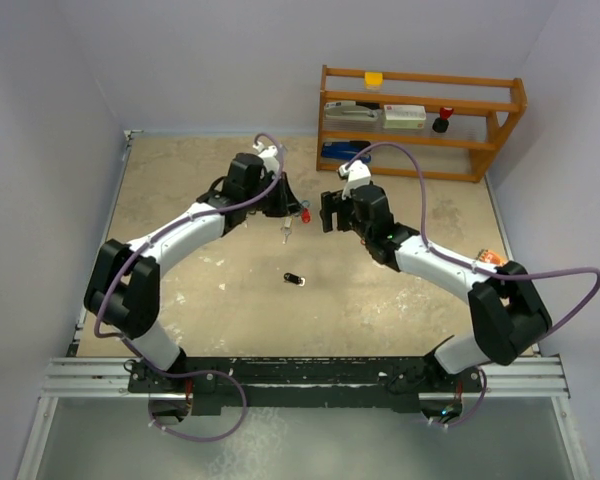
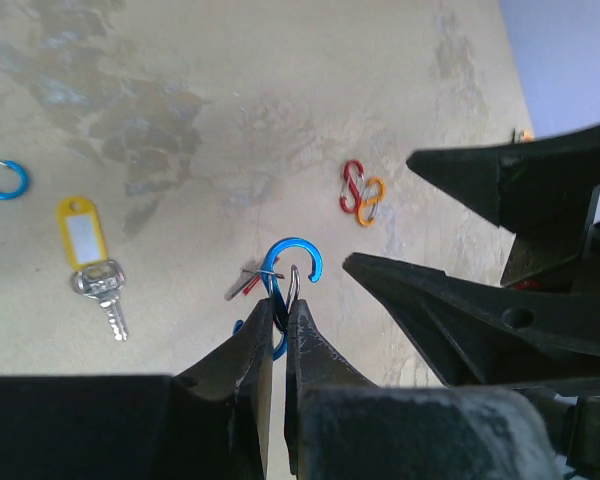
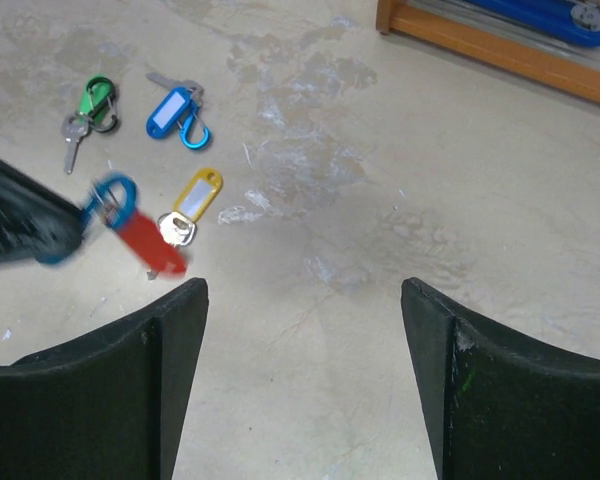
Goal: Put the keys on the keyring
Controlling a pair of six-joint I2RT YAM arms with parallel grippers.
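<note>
A beige tabletop [image 1: 220, 300], worn and mottled with pale scuffs and darker stains, fills the middle of the top view. Plain pale-lilac walls [image 1: 40, 120] close it in at 9, 12 and 3 o'clock. At 1 o'clock stands an orange wooden shelf rack [image 1: 450, 82] holding a yellow block [image 1: 374, 79] and a white box [image 1: 405, 116]. A silver rail [image 1: 80, 378] runs along 6 o'clock. The light is soft and even.

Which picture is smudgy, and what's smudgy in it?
Right wrist view: the red tag and blue clip are smeared, the yellow tag beside them sharp. Left wrist view: the blue clip looks crisp in the left gripper. Top external view: even light, no glare.
</note>
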